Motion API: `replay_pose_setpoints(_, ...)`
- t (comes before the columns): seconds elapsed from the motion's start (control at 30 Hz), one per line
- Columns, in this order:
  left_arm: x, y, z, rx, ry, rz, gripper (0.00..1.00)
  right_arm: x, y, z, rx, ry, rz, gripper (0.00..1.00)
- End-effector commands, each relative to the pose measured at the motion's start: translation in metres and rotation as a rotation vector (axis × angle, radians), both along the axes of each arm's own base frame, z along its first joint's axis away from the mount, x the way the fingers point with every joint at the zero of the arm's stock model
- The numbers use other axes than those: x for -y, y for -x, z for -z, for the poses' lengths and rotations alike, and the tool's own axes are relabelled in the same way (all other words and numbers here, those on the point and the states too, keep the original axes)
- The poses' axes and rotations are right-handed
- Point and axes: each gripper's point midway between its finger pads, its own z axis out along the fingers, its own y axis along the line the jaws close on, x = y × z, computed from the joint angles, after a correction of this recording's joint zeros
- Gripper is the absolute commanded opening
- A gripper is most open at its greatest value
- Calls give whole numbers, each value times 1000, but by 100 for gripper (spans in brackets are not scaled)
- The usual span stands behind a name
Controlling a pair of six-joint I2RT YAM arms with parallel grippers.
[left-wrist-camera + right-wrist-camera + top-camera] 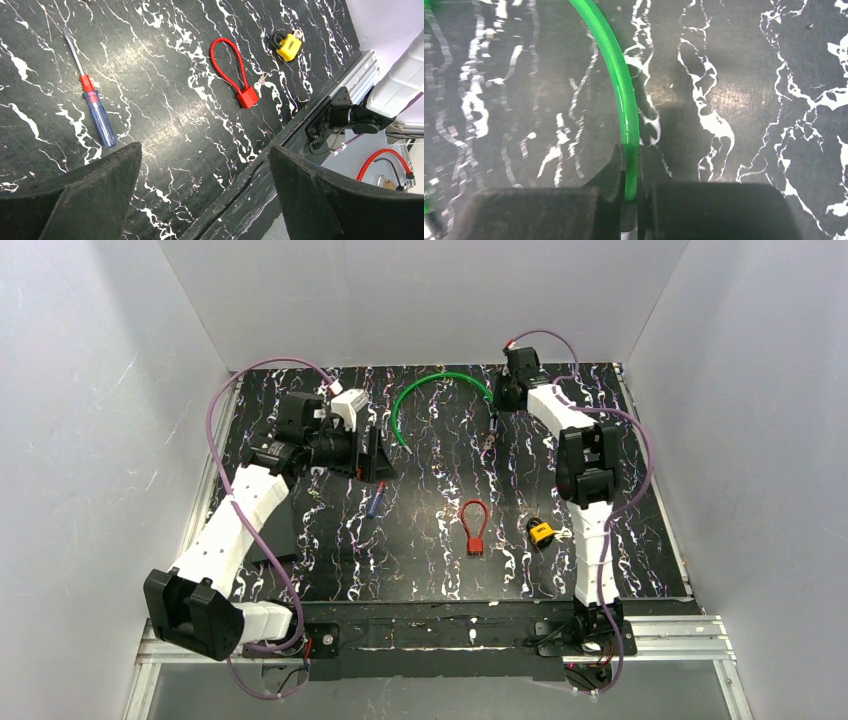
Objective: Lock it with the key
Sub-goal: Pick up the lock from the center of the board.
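The lock (541, 532) is the green cable lock at the back; a small yellow padlock with a dark shackle is another one, lying on the black marbled table at the front right; the left wrist view shows the padlock (288, 45) too. Its key (562, 533) is a tiny silvery piece right beside it, and the key (298, 34) also shows in the left wrist view. My right gripper (496, 400) is far back on the table, well away from both. In its wrist view my right gripper (630, 170) is shut on the end of the green cable lock. My left gripper (205, 150) hangs wide open and empty over the left half.
The green cable lock arcs across the back of the table. A red loop-shaped piece (474, 525) lies left of the yellow padlock. A blue-handled screwdriver (376, 503) lies under my left gripper (378, 458). The dark and silvery end of the cable lock is below the right gripper. White walls enclose the table.
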Motion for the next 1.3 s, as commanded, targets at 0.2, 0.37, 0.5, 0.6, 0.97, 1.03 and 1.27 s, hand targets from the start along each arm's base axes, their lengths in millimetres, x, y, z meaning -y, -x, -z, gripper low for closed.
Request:
replay_pose_setpoints(0.2, -4, -29, -47, 98, 115, 68, 98, -29, 5, -193, 400, -230, -126, 1)
replay_pose_setpoints(0.37, -8, -44, -56, 106, 165, 55, 98, -30, 19, -239, 482, -292, -177, 1)
replay_pose_setpoints(0.5, -13, -51, -64, 137, 173, 55, 98, -31, 36, -265, 530, -342, -222, 1)
replay_pose_setpoints(0.6, -20, -60, -67, 159, 168, 41, 98, -30, 47, -290, 598, -361, -252, 1)
replay_pose_setpoints(0.97, -33, -101, -81, 275, 217, 32, 98, -34, 82, -339, 691, -394, -346, 1)
replay_pose_setpoints(1.03, -32, -110, -88, 330, 220, 35, 98, -35, 88, -346, 705, -401, -359, 1)
replay_pose_setpoints(1.27, -34, -151, -115, 529, 218, 17, 98, -39, 118, -373, 732, -450, -421, 1)
